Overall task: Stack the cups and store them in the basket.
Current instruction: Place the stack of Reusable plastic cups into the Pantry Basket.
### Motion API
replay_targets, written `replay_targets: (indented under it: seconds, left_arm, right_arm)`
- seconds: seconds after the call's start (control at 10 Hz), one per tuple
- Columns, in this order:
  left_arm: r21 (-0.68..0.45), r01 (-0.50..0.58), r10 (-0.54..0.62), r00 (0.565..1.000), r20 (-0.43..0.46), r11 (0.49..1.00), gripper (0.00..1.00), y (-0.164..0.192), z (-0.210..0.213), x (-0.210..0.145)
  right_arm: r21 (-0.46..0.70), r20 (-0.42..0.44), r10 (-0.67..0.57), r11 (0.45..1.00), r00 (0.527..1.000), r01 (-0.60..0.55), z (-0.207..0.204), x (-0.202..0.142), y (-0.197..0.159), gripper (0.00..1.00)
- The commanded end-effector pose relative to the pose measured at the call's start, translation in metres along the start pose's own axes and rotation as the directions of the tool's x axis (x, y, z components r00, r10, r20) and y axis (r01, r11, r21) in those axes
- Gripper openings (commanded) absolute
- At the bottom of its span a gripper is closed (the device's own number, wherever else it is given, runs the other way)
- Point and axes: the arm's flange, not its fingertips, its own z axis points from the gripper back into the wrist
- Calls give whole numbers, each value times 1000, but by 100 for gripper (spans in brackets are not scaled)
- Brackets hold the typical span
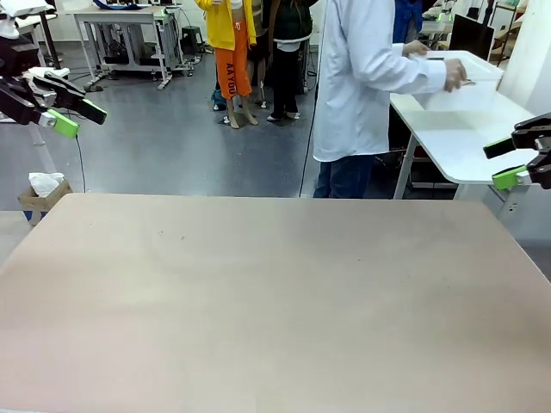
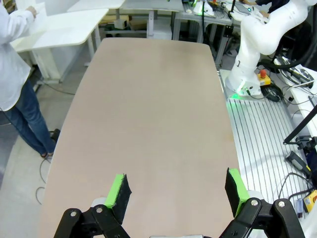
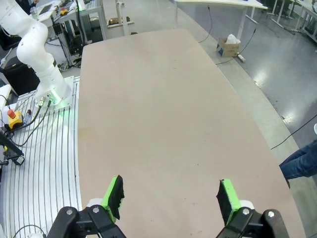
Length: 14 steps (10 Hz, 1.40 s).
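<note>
No legible txt anywhere but on the orange trousers.

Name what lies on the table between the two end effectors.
Nothing: front view shows bare table between the left end effector and right end effector.

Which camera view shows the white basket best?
The front view: the basket sits on the white side table, held by the person's hand. The left wrist view gives just its corner at the top left edge.

The large white rectangular plastic basket (image 1: 461, 79) on the far white side desk (image 1: 469, 138) has its near end hidden behind the white-coated person's sleeve (image 1: 392, 69); its contents cannot be made out. The right pincer (image 1: 510, 163) is cut off at the picture's edge.
</note>
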Motion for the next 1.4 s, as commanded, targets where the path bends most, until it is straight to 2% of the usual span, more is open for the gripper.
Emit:
replay_targets:
  seconds: [0.0,1.3]
  left_arm:
    - [0,-13,13,1000,-2,1000,100,0,1,4]
    - [0,-13,13,1000,-2,1000,100,0,1,4]
  right_arm:
    - [0,23,-7,1000,1000,7,1,3,-1,100]
    - [0,23,-7,1000,1000,7,1,3,-1,100]
